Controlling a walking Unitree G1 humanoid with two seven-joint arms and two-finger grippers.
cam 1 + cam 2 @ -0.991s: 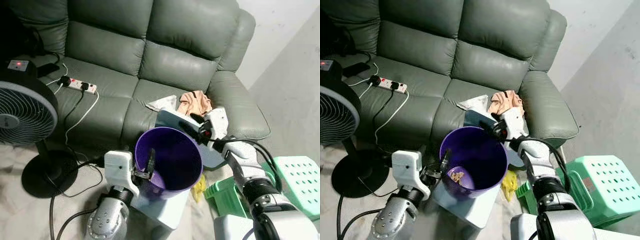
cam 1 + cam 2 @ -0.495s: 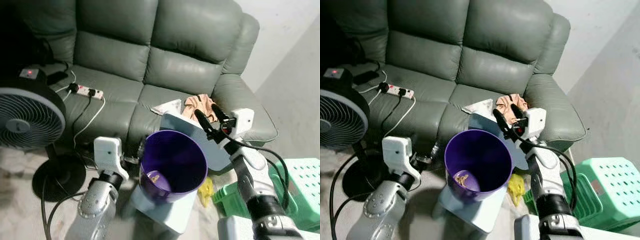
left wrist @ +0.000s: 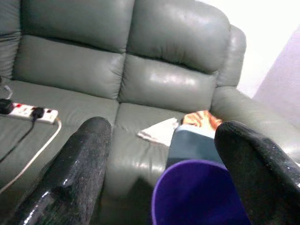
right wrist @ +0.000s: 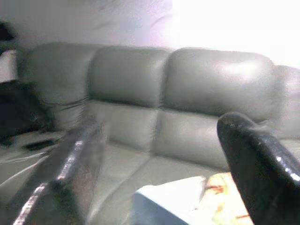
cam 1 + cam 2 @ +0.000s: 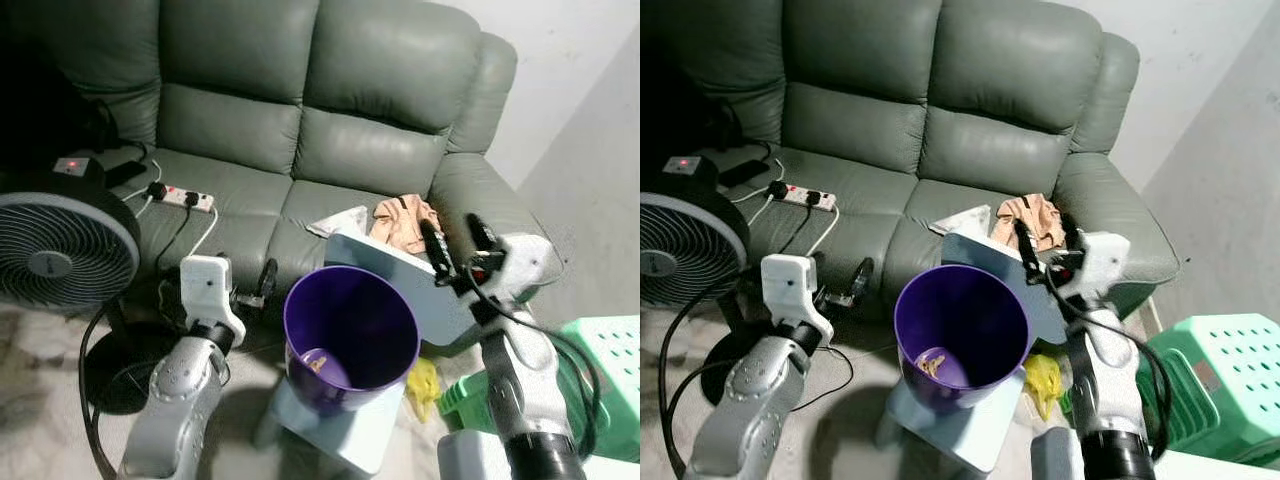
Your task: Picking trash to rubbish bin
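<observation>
Both grippers, left [image 5: 262, 287] and right [image 5: 452, 243], have withdrawn from the round purple plastic bin [image 5: 350, 330], fingers spread wide, empty; crumpled peach cloth [image 5: 402, 222] looks soft, light: pinch 1 raised fold.

A big grey-green sofa [image 5: 330, 120] stands at the back. On its seat, at the left, lie a white power strip [image 5: 185, 198] with black plugs and a black box with a red light [image 5: 75, 167]. Toward the right of the seat lie a peach cloth [image 5: 402, 220] and a white paper [image 5: 340, 220]. A round fan [image 5: 60, 255] stands in front of the sofa's left end. A green plastic stool [image 5: 610, 370] stands on the floor near its right end.
</observation>
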